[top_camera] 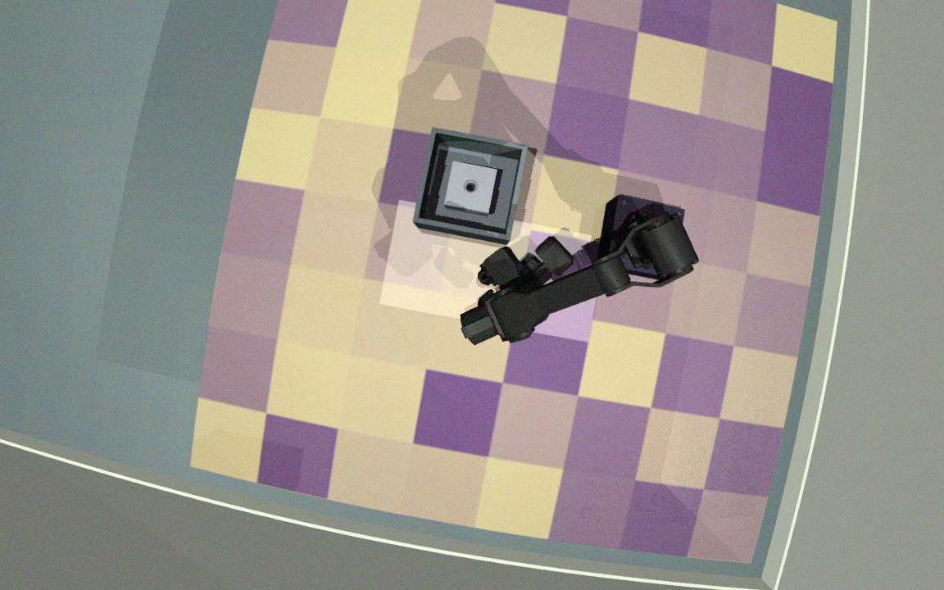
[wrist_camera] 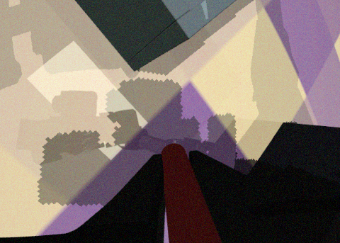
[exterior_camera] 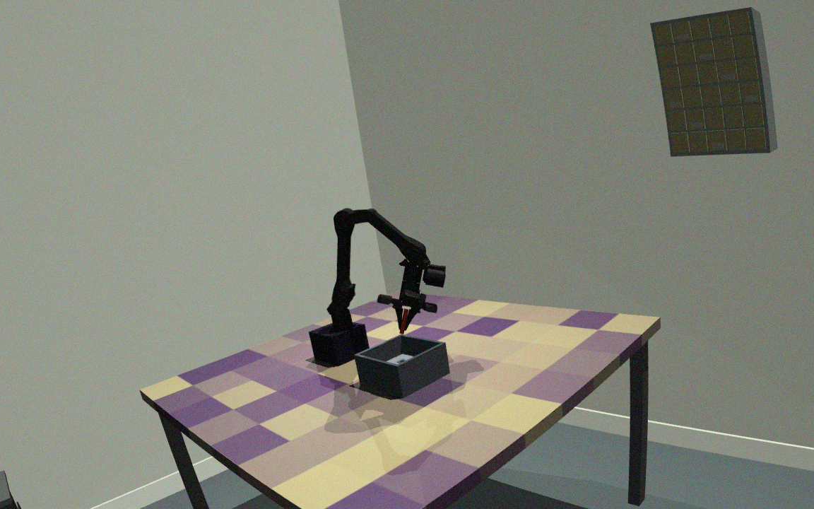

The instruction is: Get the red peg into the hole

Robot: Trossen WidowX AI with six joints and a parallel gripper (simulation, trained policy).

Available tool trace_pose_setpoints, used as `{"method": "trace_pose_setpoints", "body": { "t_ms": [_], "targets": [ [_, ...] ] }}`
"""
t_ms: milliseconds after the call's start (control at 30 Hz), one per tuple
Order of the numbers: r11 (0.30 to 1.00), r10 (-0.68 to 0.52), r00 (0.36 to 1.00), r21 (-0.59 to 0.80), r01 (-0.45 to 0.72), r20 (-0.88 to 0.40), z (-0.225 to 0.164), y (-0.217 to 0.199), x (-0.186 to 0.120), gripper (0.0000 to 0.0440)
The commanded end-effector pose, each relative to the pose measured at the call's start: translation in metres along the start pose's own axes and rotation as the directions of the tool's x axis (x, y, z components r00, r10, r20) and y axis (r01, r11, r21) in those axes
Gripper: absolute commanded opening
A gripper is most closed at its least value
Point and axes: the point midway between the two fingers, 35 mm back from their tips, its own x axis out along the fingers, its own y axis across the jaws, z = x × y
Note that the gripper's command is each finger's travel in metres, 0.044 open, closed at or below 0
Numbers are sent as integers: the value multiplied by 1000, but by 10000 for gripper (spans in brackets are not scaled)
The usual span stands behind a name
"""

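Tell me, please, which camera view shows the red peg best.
The wrist view: the peg looms large there between the gripper's fingers. The exterior view shows it small, held above table height behind the box. The top view shows none of it.

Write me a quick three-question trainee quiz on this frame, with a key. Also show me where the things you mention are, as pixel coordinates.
1. True or false: the red peg [exterior_camera: 404, 321] [wrist_camera: 185, 193] is inside the open box [top_camera: 423, 179] [exterior_camera: 375, 376] [wrist_camera: 117, 34].
2. Which is the gripper [exterior_camera: 402, 330] [wrist_camera: 175, 154] doing? A) standing open; B) closed on the red peg; C) closed on nothing.
3. Fill in the blank: the pale plate [top_camera: 457, 199] [exterior_camera: 395, 360] at the bottom of the box has a ____ in its middle.

Key: 1 false; 2 B; 3 hole.
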Motion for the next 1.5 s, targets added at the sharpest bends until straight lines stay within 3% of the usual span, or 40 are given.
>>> {"method": "trace_pose_setpoints", "body": {
  "t_ms": [0, 300, 633, 1133, 1467],
  "targets": [
    [1000, 7, 1000, 18, -7, 17, 12, -1, -10, 0],
    [992, 19, 999, 121, -24, 44, 52, -7, -27, 0],
    [973, 35, 998, 224, -47, 55, 102, -18, -25, 0],
    [960, 81, 996, 267, -87, 33, 169, -33, 8, 0],
    [969, 140, 990, 206, -136, -4, 187, -29, 43, 16]
  ]
}}
